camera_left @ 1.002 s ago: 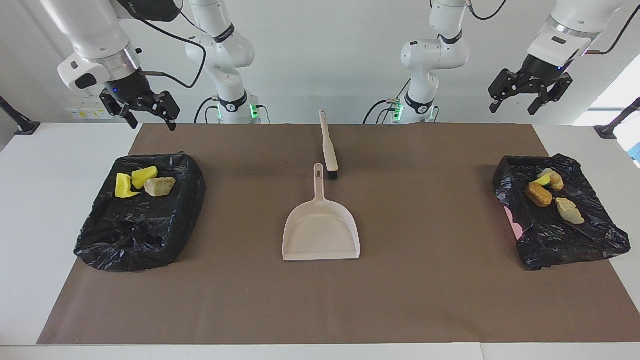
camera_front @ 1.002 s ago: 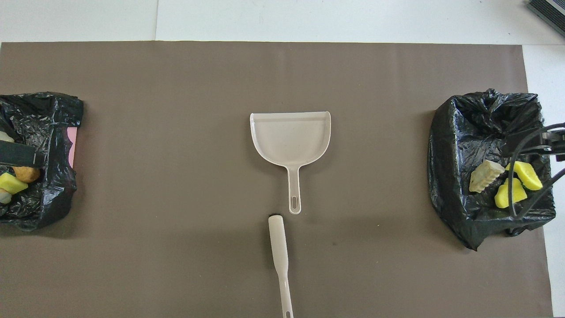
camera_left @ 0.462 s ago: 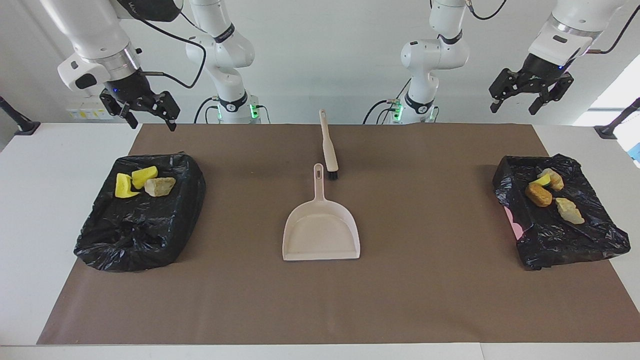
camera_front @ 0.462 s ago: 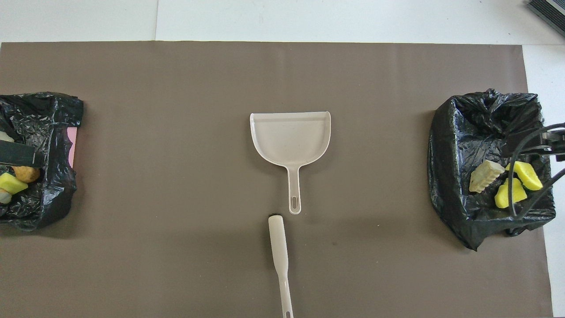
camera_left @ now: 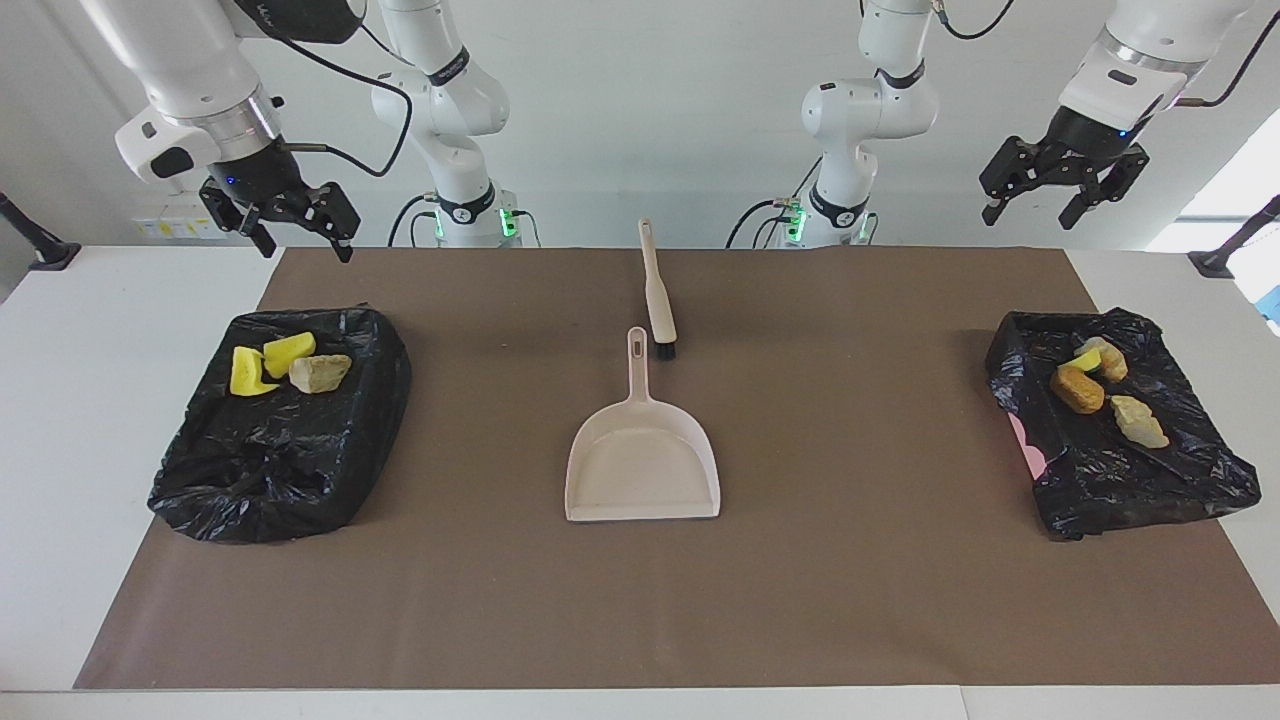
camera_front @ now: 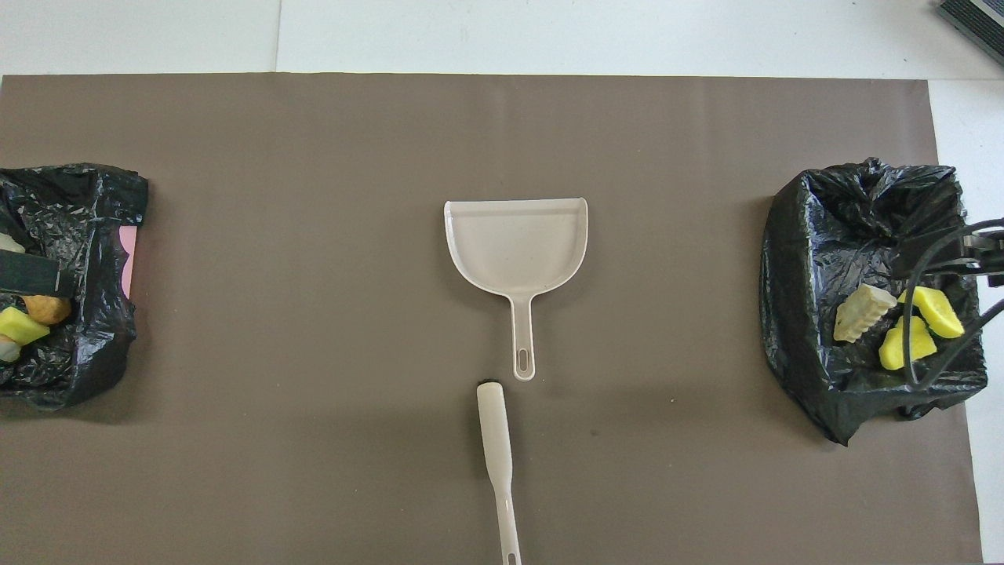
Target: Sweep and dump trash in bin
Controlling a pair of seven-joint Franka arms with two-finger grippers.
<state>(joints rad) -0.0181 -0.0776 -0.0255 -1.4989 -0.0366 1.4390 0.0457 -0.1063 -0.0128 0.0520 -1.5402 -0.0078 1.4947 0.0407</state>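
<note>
Cream dustpan [camera_left: 643, 468] flat at the middle of the brown mat [camera_left: 850, 600] on the worktop [camera_left: 60, 480], handle toward the robots, pan bare. Cream brush [camera_left: 657, 290] just nearer to the robots than the dustpan, dark bristles beside the dustpan's handle tip, apparently a small gap between them, handle pointing at the robots.

From the dustpan toward the right arm's end of the worktop: black-bagged bin [camera_left: 280, 450], well apart. On its bag, at the part nearest the robots, three pieces of trash: two bright yellow foam wedges [camera_left: 262, 363] and one pale beige chunk [camera_left: 320, 373], all bunched together.

From the dustpan toward the left arm's end: second black-bagged bin [camera_left: 1130, 470], also well apart, a strip of pink showing at the edge facing the dustpan. On it four pieces of trash: brown oval sponge [camera_left: 1077, 389], small yellow wedge [camera_left: 1087, 359] touching a beige lump [camera_left: 1112, 361], and another pale chunk [camera_left: 1138, 421] a little farther from the robots.

Right gripper [camera_left: 298, 238] raised in the air over the worktop's edge, robot-ward of the first bin, fingers spread wide, nothing between them. Left gripper [camera_left: 1032, 208] raised high over the worktop's edge, robot-ward of the second bin, fingers likewise spread wide, holding nothing. Neither touching the dustpan, the brush or the trash.
</note>
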